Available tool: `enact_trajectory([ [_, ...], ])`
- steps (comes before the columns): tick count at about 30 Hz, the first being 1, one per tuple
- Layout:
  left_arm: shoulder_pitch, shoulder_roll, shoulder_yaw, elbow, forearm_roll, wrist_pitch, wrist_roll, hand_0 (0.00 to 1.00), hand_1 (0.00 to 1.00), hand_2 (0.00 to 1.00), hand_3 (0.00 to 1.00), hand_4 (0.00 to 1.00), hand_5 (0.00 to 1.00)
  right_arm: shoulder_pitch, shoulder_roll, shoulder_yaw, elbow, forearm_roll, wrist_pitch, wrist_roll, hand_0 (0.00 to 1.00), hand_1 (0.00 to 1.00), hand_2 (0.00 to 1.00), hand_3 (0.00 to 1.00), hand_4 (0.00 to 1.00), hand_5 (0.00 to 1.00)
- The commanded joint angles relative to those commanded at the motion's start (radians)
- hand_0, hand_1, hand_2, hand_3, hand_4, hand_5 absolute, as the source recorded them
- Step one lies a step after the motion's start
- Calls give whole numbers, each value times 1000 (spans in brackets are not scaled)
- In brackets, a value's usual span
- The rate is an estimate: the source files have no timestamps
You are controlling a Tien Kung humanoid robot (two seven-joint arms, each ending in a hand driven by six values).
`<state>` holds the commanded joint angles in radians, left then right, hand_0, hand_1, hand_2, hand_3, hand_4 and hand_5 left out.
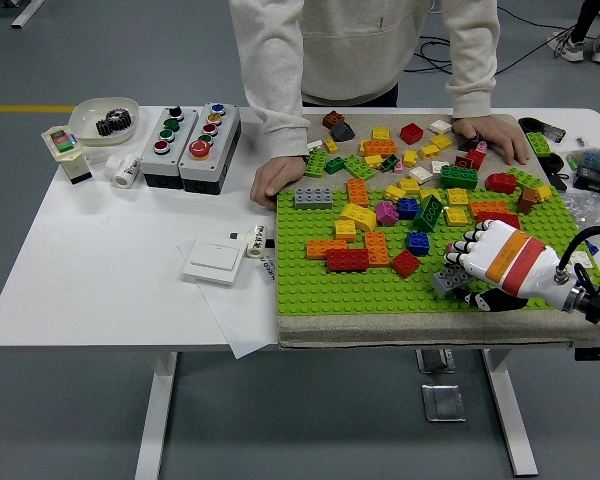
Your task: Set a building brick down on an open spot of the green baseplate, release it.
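A right robot hand (472,262) grips a grey brick (448,281) low over the green baseplate (380,292). Far left of the baseplate, a white bowl (88,117) holds a black gear (112,123).

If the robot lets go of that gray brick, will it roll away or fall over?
Probably not. The gray brick looks boxy with flat sides, so it should sit still, not roll. It is low and wide, so tipping seems unlikely. The studs on the green baseplate would likely keep it from sliding. The right hand seems to hold it easily, so it is probably light and stiff.
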<state>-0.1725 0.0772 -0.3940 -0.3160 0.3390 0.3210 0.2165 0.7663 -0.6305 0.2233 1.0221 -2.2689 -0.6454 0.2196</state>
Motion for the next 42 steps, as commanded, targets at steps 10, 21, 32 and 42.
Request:
enact_trajectory([
  [10,1,0,-1,0,0,0,0,605,683,647,546,566,611,-3,-12,-5,13,0,0,15,433,585,732,752,789,347],
  [21,2,1,3,2,-10,1,-5,605,683,645,545,567,612,-57,-76,105,122,0,0,4,451,604,770,832,870,322],
  [32,4,2,-3,3,3,0,-4,605,682,642,544,560,605,-251,-173,373,411,184,126,81,561,651,759,749,769,378],
  [42,9,4,-9,4,14,-2,0,605,682,642,545,558,600,-357,-150,573,639,607,380,-87,325,454,787,678,611,417],
])
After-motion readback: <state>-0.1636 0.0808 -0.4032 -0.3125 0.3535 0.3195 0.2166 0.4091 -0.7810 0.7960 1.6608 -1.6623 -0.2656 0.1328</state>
